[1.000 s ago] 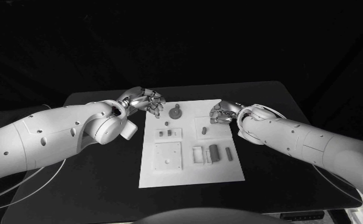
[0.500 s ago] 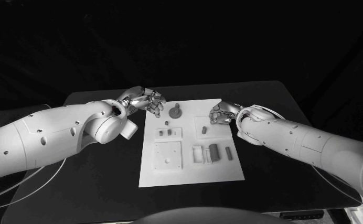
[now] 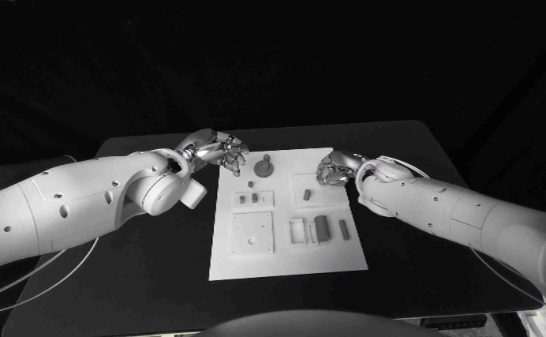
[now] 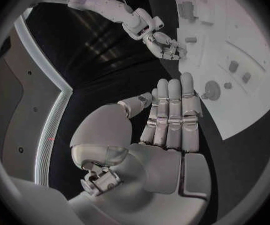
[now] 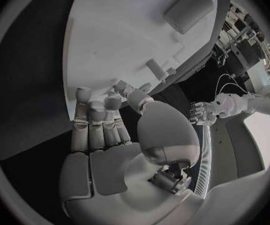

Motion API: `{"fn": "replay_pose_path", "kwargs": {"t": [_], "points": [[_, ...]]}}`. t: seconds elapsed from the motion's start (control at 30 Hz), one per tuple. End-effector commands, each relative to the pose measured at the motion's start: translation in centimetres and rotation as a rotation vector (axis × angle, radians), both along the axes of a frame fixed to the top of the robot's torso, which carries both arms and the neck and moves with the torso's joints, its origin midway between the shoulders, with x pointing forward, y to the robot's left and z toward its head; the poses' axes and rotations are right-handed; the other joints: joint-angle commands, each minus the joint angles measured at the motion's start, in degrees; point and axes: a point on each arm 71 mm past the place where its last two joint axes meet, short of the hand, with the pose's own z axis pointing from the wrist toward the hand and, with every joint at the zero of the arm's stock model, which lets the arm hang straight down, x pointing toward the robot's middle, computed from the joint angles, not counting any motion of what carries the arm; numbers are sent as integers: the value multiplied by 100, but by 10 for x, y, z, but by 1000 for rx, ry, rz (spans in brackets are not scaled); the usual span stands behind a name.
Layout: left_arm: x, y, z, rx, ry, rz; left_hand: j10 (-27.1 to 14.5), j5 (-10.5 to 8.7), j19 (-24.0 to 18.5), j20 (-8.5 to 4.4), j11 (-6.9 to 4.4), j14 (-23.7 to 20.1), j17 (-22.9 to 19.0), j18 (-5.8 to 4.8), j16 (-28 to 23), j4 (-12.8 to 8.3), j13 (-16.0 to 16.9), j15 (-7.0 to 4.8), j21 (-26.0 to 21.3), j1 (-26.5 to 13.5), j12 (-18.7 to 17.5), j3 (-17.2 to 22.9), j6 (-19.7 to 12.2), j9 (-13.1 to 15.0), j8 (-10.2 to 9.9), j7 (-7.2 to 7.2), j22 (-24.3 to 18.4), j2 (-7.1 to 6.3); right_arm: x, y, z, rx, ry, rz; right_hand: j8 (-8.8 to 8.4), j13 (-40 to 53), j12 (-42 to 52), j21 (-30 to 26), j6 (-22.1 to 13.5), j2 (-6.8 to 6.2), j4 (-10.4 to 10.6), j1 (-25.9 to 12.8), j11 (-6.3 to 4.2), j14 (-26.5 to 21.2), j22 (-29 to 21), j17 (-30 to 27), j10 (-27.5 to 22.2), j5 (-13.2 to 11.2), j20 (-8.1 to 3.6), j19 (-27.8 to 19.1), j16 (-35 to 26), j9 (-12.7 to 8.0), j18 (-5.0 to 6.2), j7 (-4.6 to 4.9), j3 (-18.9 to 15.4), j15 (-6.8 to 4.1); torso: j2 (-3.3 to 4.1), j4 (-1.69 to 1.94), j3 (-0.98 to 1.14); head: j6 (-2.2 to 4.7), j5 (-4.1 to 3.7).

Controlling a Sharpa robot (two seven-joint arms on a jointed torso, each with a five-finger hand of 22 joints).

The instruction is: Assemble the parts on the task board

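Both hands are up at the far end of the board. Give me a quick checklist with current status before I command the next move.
1. Left hand holds nothing: ok. The left wrist view shows its fingers straight and together, with nothing in them.
2. Right hand holds nothing: ok. Its fingers are curled a little, and the right wrist view shows no part between them.
3. Task board lies flat and square on the black table: ok.
4. Round part at the far end is free of both hands: ok, it lies between them, untouched.
5. Dark parts in the near right slots are seated: cannot tell.
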Motion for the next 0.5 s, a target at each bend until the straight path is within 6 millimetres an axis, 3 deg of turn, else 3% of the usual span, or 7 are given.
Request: {"fn": "replay_pose_path", "kwargs": {"t": [0.03, 0.5], "points": [[-1, -1, 1, -11, 2, -8, -30, -4, -37, 0, -4, -36, -7, 79, -3, -36, 6, 15, -35, -6, -12, 2, -16, 5, -31, 14, 6, -50, -1, -2, -3, -31, -7, -5, -6, -4, 26, 20, 68, -1, -12, 50, -35, -8, 91, -4, 2, 30, -37, 15, 34, -11, 38, 113, -10, -43, 3, -1, 2, -6, 1], [-1, -1, 1, -11, 4, -9, -33, -4, -37, 1, -2, -38, -11, 80, -1, -44, 12, 17, -37, -7, -14, -6, -16, 11, -36, 14, 7, -62, -2, 6, -4, -22, -5, 8, -15, -7, 20, 19, 57, -24, -5, 30, -31, -7, 88, -6, 5, 19, -33, 17, 29, -9, 38, 118, -32, -40, 4, 0, 3, -17, -2]]}}
